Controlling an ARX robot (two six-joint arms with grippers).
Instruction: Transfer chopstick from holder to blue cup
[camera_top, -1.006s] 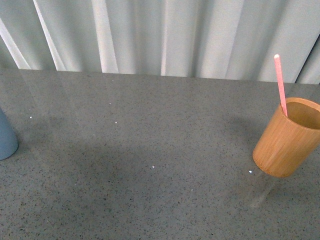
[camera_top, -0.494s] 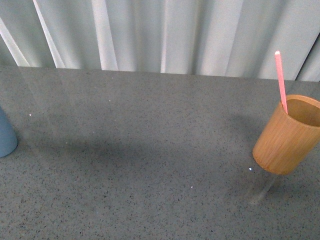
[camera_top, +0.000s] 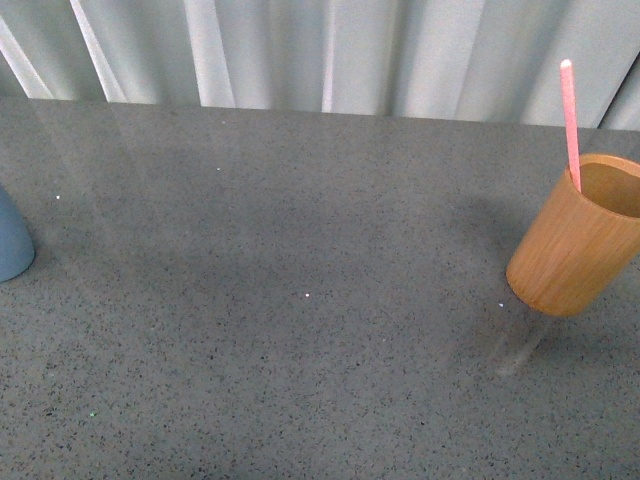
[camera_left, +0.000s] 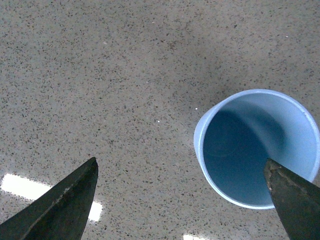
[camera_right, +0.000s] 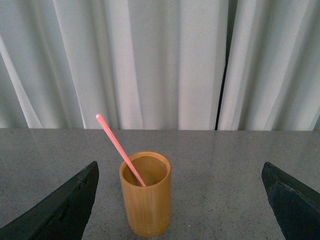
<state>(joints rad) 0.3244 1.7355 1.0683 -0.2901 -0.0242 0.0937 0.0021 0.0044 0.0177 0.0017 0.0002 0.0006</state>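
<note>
Chopstick (camera_top: 571, 125) leans inside the holder (camera_top: 570, 255), well apart from the blue cup (camera_left: 257, 150). My right gripper (camera_right: 180, 195) and left gripper (camera_left: 181, 190) gape empty. I judge it light, stiff and slick, so I'd pinch the exposed upper shaft.

Pink chopstick (camera_top: 571, 125), orange-brown grained holder (camera_top: 568, 252), pale blue cup (camera_left: 240, 165), speckled grey table (camera_top: 300, 370), white curtain (camera_top: 300, 50).

Dark tool fingers (camera_left: 60, 205); wedge-shaped
</note>
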